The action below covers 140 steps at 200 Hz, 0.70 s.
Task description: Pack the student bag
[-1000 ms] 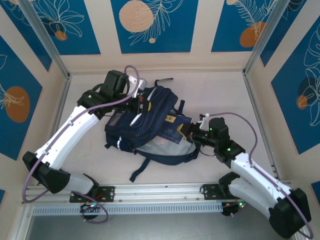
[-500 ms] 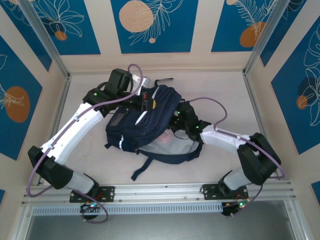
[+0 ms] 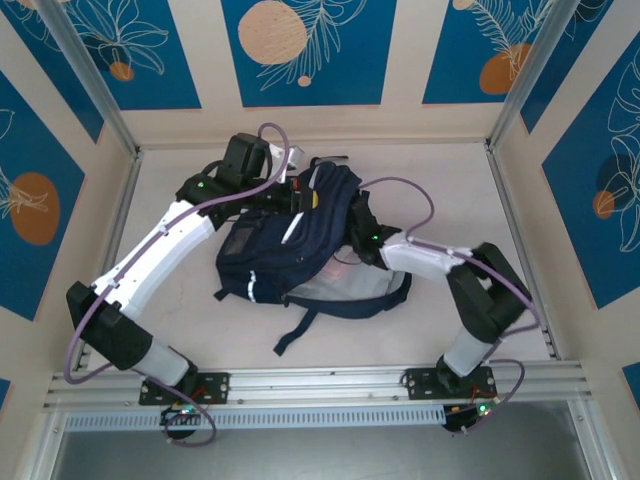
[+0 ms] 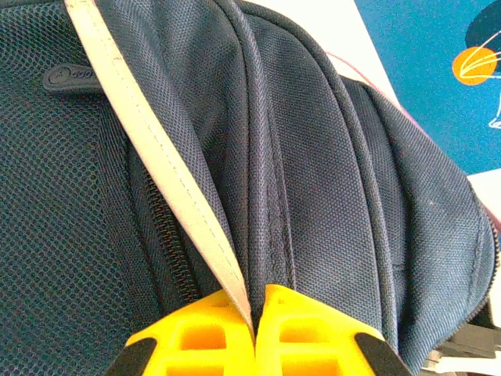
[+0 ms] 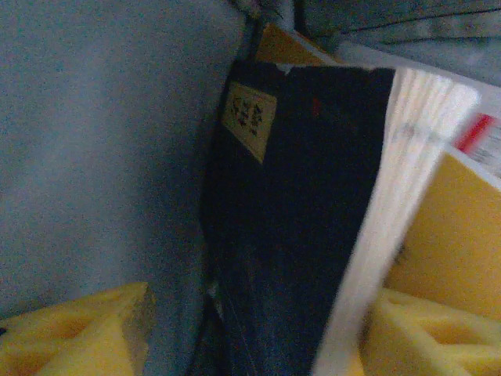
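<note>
The large dark navy fabric backpack (image 3: 285, 255) lies mid-way across the worktop (image 3: 440, 185), a fold pinched by the left gripper (image 4: 254, 325), jaws closed; the right gripper (image 5: 258, 317), jaws apart astride a dark-covered book (image 5: 313, 196) inside, could snag it and drag it out.

From above, the student bag (image 3: 300, 240) covered the tip of the right arm (image 3: 430, 255). Inside the student bag, a dark book (image 5: 305, 196) looked blurry, and its small label (image 5: 249, 117) could not be read. The book's lower end was cut off by the picture's edge.
</note>
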Each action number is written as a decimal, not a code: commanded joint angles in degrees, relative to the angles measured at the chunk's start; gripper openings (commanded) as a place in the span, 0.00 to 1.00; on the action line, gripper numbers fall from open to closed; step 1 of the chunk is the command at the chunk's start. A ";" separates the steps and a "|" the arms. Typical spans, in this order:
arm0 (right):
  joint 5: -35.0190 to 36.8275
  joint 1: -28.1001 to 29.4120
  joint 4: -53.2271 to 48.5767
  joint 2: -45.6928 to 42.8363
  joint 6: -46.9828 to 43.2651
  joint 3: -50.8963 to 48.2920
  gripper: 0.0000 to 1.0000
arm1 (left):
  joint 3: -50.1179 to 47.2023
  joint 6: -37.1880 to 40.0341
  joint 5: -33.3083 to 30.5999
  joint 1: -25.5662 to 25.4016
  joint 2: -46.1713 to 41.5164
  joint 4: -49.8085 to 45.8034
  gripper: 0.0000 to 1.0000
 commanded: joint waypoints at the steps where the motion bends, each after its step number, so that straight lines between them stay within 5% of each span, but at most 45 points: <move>1: 1.16 -1.31 -8.41 -9.34 -6.44 -5.33 0.69 | 0.44 -0.38 0.50 0.51 0.48 9.37 0.00; 32: 4.80 -2.55 -13.77 -23.91 -7.84 -16.55 0.65 | -0.09 -3.21 0.72 0.45 4.05 11.03 0.00; 80: 23.80 -3.04 -39.75 -50.21 -6.00 -25.92 0.38 | -2.02 -5.90 -0.40 -2.00 10.95 13.75 0.00; 101: 26.00 -3.95 -44.44 -60.61 -7.87 -28.06 0.25 | -2.12 -5.83 -2.37 -5.03 14.64 13.92 0.00; 140: 22.53 -7.08 -47.68 -60.79 -13.18 -25.54 0.10 | -0.78 -11.58 -5.67 -8.29 22.47 16.91 0.00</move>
